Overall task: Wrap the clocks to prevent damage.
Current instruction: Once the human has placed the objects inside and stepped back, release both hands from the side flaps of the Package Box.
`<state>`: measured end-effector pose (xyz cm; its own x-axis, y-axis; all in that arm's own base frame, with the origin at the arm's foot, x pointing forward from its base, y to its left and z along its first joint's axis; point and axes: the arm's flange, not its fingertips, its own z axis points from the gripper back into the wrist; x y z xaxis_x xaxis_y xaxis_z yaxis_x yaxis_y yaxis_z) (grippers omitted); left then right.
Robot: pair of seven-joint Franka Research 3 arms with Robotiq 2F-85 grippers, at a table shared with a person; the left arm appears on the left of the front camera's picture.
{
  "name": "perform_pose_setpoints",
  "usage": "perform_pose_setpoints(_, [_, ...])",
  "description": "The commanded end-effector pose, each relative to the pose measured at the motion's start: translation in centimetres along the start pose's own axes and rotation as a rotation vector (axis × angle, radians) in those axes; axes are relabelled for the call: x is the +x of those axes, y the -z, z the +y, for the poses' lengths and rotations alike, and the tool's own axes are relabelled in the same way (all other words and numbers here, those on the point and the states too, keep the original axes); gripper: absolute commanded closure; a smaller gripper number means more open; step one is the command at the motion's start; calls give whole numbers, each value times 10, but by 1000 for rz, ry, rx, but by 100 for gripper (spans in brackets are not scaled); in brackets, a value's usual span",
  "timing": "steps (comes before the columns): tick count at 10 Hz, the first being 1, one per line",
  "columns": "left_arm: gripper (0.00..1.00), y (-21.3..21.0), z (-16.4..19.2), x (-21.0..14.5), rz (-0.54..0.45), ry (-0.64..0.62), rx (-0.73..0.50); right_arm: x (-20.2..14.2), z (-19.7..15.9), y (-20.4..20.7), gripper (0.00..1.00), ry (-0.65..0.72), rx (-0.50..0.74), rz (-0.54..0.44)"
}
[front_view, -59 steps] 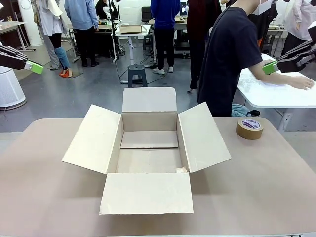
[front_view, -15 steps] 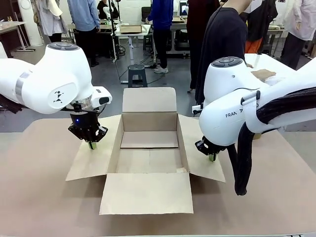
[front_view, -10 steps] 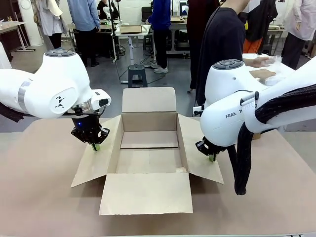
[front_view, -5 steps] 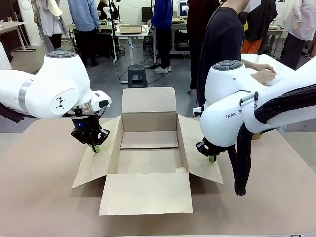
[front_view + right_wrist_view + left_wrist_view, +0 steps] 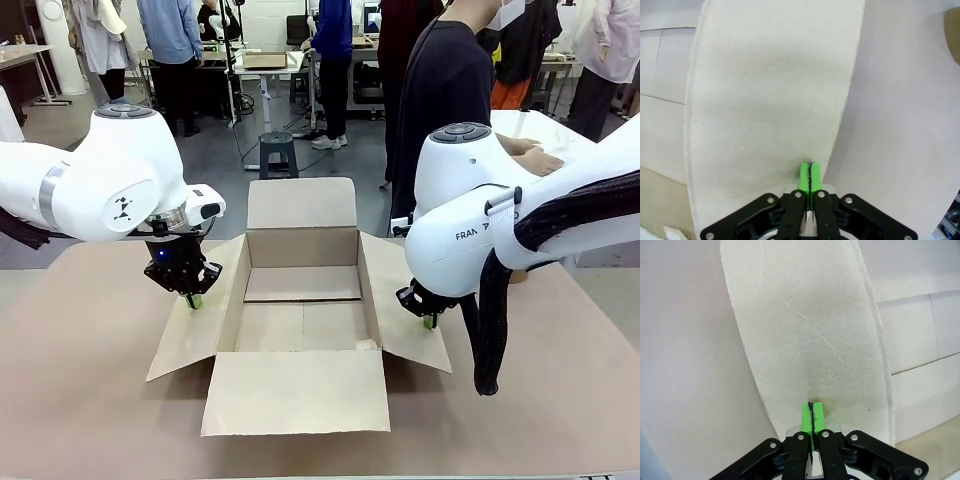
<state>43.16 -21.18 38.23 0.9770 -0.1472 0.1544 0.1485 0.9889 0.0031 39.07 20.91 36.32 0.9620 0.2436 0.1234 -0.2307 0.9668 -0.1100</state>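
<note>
— Both closed tight?
— Yes, I see both fully pinched. My left gripper [image 5: 195,299] touches the left flap [image 5: 200,338], centre-left; right gripper [image 5: 430,321] touches the right flap [image 5: 395,300], centre-right. The box [image 5: 300,258] sits open mid-frame on the table [image 5: 80,400].

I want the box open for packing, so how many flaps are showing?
4: far flap standing at the back, near flap lying toward the camera, left flap and right flap spread sideways. None looks hidden.
</note>
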Motion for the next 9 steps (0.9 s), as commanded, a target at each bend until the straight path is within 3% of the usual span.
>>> perform_pose_setpoints(1, [99,1,1,-1,6,7,11,0,0,3,99,1,0,6])
perform_pose_setpoints(9, [99,1,1,-1,6,7,11,0,0,3,99,1,0,6])
